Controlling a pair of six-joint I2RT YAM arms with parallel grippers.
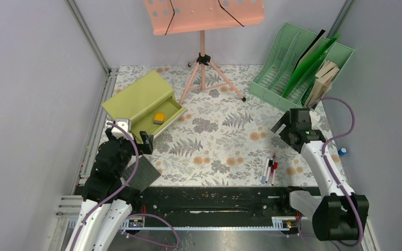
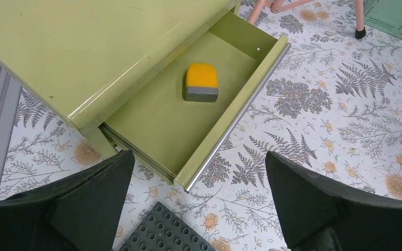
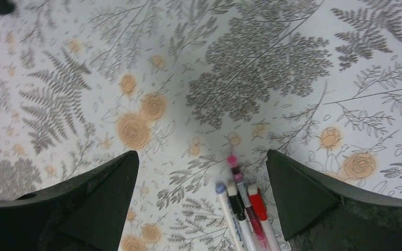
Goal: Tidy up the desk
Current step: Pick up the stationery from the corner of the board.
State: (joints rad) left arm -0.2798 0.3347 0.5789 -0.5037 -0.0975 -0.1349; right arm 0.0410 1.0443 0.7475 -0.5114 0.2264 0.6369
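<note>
Whitish laminate printed with grey-green ferns and orange flowers makes up the desk [image 1: 225, 136], which is spread from the arms' bases to the far wall. It is judged rigid, heavy and fixed, so it would not be gripped itself; only the loose things on it would be taken hold of. The pens [image 3: 243, 209], lying near and to the right, are judged light, smooth and apt to roll, and best pinched across the barrels. The grey studded plate [image 2: 165, 232], near left, is judged thin and stiff, to be caught by an edge. A yellow-and-grey block [image 2: 201, 82] is seen in the open drawer [image 2: 152, 125] of the olive cabinet [image 1: 136, 94]. The left gripper [image 2: 201, 201] is spread wide and empty near the drawer front. The right gripper [image 3: 201, 204] is likewise spread wide and empty over bare desk beyond the pens. No brand or writing can be read.
</note>
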